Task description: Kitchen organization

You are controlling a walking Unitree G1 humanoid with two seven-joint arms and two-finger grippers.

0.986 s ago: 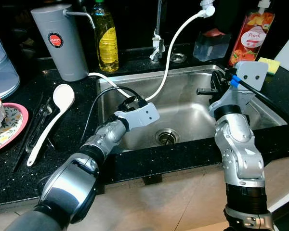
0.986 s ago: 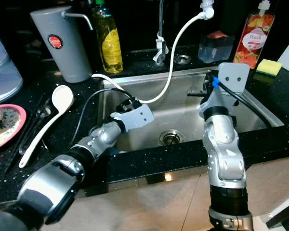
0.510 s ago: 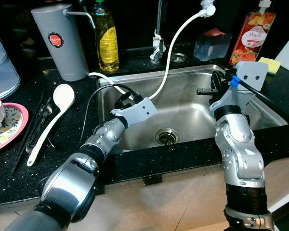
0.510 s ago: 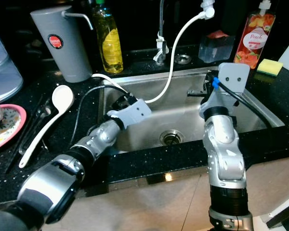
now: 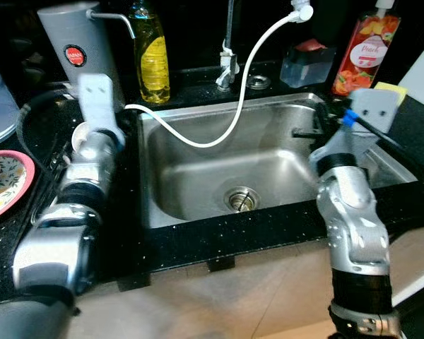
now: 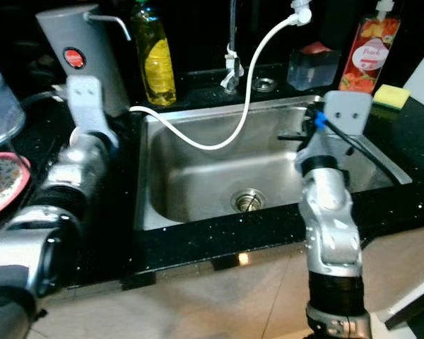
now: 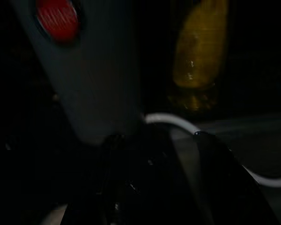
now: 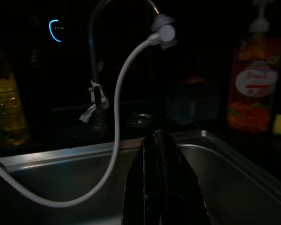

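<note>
The left arm reaches over the black counter (image 5: 28,233) at about 9 o'clock of the steel sink (image 5: 198,191), its wrist block just in front of the grey water dispenser (image 5: 74,49). In the dim left wrist view the left gripper (image 7: 159,154) points at the foot of that dispenser, two dark fingers (image 7: 112,159) standing apart with a clear gap, nothing between them; a pale edge low in that view may be the spoon bowl, though this cannot be told for sure. The yellow oil bottle (image 5: 148,53) stands just beside the dispenser, toward 12 o'clock of the sink. A white hose (image 5: 226,106) runs from the tap (image 5: 227,42) down across the basin to its left rim. The patterned plate (image 5: 7,187) lies at the far 9 o'clock edge of the counter. The right gripper (image 8: 160,154) hangs over the sink's 3 o'clock side, its black fingers pressed together and empty, aimed at the tap. Behind it stand a clear blue container (image 5: 307,63), a peach soap bottle (image 5: 364,46) and a yellow sponge (image 5: 390,90).
</note>
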